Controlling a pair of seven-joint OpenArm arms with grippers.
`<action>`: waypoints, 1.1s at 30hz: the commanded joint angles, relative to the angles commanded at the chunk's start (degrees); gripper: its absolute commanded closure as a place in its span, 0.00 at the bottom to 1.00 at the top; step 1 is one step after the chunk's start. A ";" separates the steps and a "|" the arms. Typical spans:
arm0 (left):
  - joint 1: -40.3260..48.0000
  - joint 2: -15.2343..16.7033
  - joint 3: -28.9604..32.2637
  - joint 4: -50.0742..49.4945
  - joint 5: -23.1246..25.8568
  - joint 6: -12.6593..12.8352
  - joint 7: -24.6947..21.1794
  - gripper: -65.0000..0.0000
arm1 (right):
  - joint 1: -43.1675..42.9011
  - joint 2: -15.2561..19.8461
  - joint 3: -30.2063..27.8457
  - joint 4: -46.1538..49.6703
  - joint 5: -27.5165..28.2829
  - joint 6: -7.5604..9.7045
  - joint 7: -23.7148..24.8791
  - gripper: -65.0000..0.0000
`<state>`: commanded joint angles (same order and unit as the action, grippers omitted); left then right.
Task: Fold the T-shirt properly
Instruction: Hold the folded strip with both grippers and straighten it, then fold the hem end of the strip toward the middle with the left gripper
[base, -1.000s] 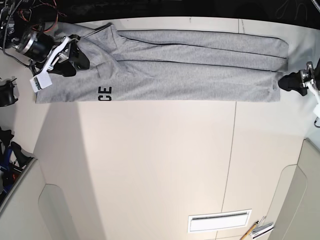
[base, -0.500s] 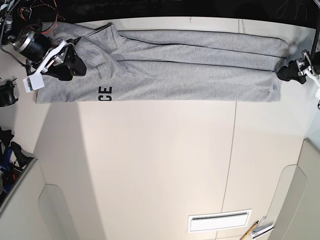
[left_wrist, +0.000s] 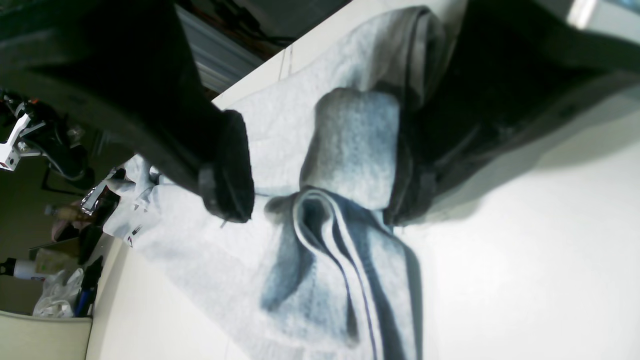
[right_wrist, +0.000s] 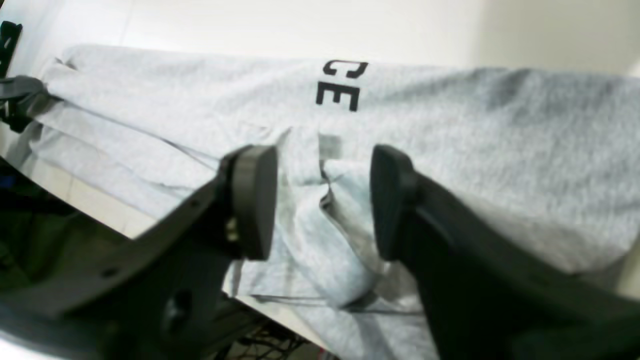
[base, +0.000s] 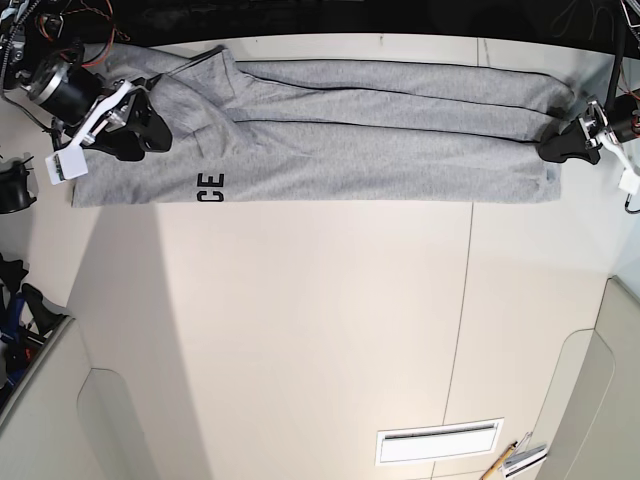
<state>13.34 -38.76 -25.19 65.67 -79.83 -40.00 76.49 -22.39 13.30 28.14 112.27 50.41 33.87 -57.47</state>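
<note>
L tool (base: 552, 152) — now over shirt's (base: 380, 160) R edge.

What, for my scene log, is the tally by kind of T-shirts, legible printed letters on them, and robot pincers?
T-shirt: 1
Legible printed letters: 2 (the C and the E)
Pincers: 2 (left pincer and right pincer)
Total: 5

The T-shirt (base: 380, 165) is heather grey, its lettering (base: 210, 188) black. The tabletop (base: 300, 330) is pale cream. Both the left gripper (left_wrist: 322, 165) and the right gripper (right_wrist: 324, 202) have black fingers; white parts show on the black arms. The pencil (base: 497, 462) is yellowish orange.
</note>
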 joint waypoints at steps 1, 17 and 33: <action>0.00 0.00 0.00 0.00 0.00 0.00 0.00 0.33 | 0.00 0.00 0.00 0.00 0.00 0.00 0.00 0.54; -1.49 -0.15 0.00 0.02 12.44 0.00 -9.40 1.00 | 0.15 0.00 0.00 0.00 0.02 0.00 0.26 0.54; -7.30 -11.47 -0.46 6.34 20.22 0.00 -9.84 1.00 | 2.40 0.02 0.02 0.11 0.31 0.00 0.20 0.54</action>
<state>6.04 -50.24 -25.65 72.01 -59.61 -40.00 66.65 -19.99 13.32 28.16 112.38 50.72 33.87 -57.28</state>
